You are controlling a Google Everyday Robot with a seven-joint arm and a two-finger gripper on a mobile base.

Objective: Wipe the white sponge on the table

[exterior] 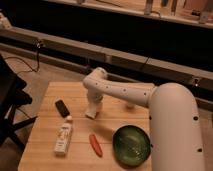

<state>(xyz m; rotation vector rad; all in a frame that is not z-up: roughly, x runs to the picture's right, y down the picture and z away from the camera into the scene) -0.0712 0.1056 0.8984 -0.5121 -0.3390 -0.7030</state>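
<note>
The table (pixel 45 150) is a light wooden top of parallel planks. My white arm bends over it from the right and points down near the table's middle. My gripper (pixel 92 108) is at the arm's lower end, right above the tabletop. A small whitish block, the white sponge (pixel 90 115), sits at the gripper's tip and touches the table. I cannot tell where the gripper ends and the sponge begins.
A small black object (pixel 62 107) lies left of the gripper. A white labelled bottle (pixel 63 138) lies front left. A red-orange elongated item (pixel 95 144) and a green bowl (pixel 131 145) are at the front. A black chair (pixel 10 100) stands left of the table.
</note>
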